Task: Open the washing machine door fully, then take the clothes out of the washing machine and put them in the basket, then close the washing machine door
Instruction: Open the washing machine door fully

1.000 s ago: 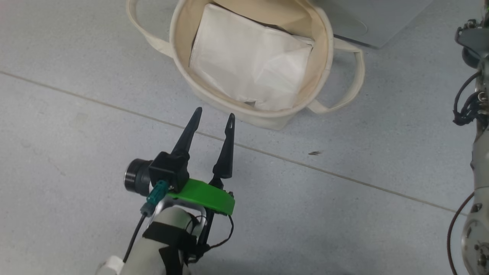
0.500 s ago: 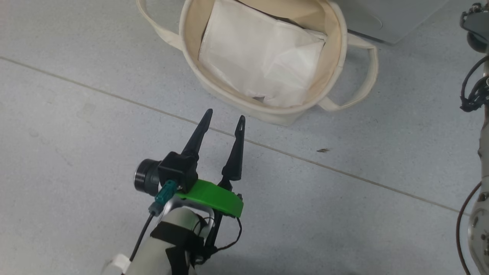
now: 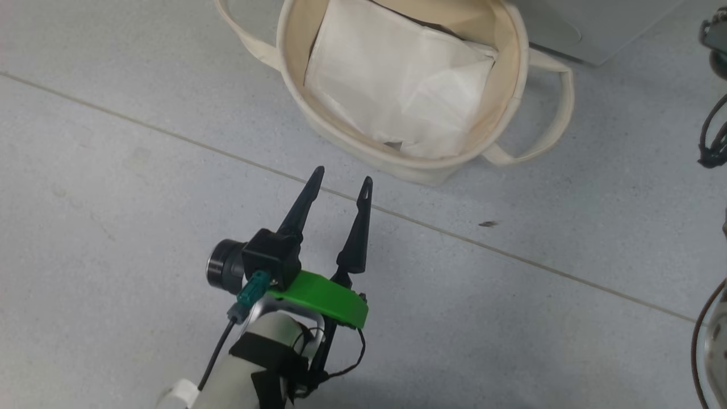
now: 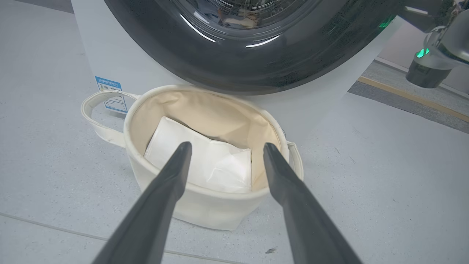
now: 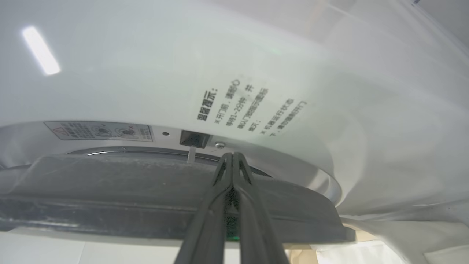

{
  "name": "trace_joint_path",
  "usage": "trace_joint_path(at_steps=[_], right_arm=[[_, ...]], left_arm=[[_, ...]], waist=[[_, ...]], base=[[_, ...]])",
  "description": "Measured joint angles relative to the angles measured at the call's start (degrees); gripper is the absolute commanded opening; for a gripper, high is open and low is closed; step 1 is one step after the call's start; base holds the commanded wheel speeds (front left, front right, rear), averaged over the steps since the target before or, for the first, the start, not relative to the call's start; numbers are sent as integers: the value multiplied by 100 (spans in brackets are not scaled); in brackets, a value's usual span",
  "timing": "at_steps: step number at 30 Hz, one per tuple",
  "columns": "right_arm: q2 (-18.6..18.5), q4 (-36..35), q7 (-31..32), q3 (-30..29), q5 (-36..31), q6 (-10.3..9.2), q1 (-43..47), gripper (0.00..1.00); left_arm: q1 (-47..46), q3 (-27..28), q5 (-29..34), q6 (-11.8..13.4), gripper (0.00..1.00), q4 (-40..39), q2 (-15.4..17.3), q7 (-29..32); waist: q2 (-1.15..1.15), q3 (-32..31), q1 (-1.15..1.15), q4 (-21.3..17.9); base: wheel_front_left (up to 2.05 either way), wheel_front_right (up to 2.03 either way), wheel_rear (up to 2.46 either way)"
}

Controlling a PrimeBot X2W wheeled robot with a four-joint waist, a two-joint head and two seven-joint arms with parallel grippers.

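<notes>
The washing machine door [image 4: 256, 62] stands at 12 o'clock beyond the basket [image 4: 205, 209]. My right end effector [image 5: 233, 154], pinched shut, noses its rim, I judge for prying; left end effector [image 3: 343, 175] hangs wide, free for unloading.

Bright, even light, with glare streaks across the washing machine door [image 4: 249, 55] and soft shadows.

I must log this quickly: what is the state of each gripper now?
Left gripper: open, holding nothing.
Right gripper: shut, holding nothing.
</notes>
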Motion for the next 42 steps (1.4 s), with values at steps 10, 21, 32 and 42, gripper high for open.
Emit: trace_joint_path(at_steps=[10, 21, 32, 42], right_arm=[[298, -491, 121, 37, 53, -35, 851, 0], [770, -1251, 255, 138, 289, -35, 1905, 0], [925, -1677, 225, 310, 474, -35, 2682, 0], [946, -2029, -19, 545, 630, -35, 3444, 0]], left_arm=[[30, 26, 7, -4, 100, 57, 0, 0], [349, 285, 70, -69, 100, -63, 1, 0], [506, 385, 7, -120, 100, -158, 2, 0], [753, 408, -44, -163, 100, -153, 2, 0]], waist=[[0, -375, 0, -47], [0, -740, -1, -134], [0, -1048, -1, -47], [0, -1507, -1, 126]], base=[[0, 0, 0], [0, 0, 0], [0, 0, 0], [0, 0, 0]])
